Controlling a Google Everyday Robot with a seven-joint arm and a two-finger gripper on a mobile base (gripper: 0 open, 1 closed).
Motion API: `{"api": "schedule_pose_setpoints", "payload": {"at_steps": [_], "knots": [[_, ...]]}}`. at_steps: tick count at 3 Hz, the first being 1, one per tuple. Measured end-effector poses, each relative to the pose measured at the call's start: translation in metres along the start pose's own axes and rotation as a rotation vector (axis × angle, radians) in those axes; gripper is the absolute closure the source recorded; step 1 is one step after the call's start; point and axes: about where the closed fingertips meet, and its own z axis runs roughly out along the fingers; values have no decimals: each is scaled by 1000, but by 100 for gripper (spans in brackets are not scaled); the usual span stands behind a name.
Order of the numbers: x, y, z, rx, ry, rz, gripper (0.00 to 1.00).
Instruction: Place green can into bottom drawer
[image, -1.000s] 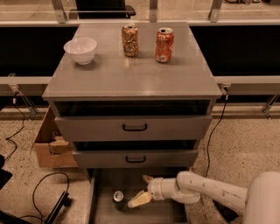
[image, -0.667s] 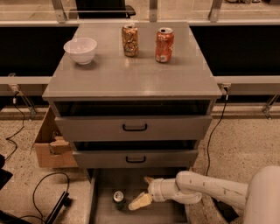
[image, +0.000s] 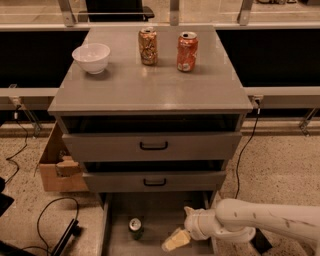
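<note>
Green can: stands upright on the floor of the bottom drawer, left of centre, silver top facing up.
Bottom drawer: lowest of the cabinet, pulled out toward the near side; grey floor bare apart from the can.
Gripper: low inside the bottom drawer, just right of the green can and apart from it, pale tip pointing left toward the can; whether it is wide or narrow cannot be told.
Arm: white, enters from the right edge and lies near-level across the drawer's right wall.
Middle drawer: directly above, black handle, a dark gap over its front.
Top drawer: above that, black handle, likewise a dark gap over its front.
Cabinet top: flat grey surface.
Bowl: white, far left on the cabinet top.
Brown-gold can: upright, far centre.
Orange-red can: upright, just right of the brown-gold can, not touching it.
Cardboard box: on the floor, left of the cabinet.
Cable: black, looped on the floor, near left.
</note>
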Motion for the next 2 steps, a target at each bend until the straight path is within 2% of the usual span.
{"api": "schedule_pose_setpoints", "payload": {"at_steps": [1, 2], "knots": [[17, 35, -46, 18, 120, 22, 0], [24, 55, -93, 143, 267, 147, 0]]}}
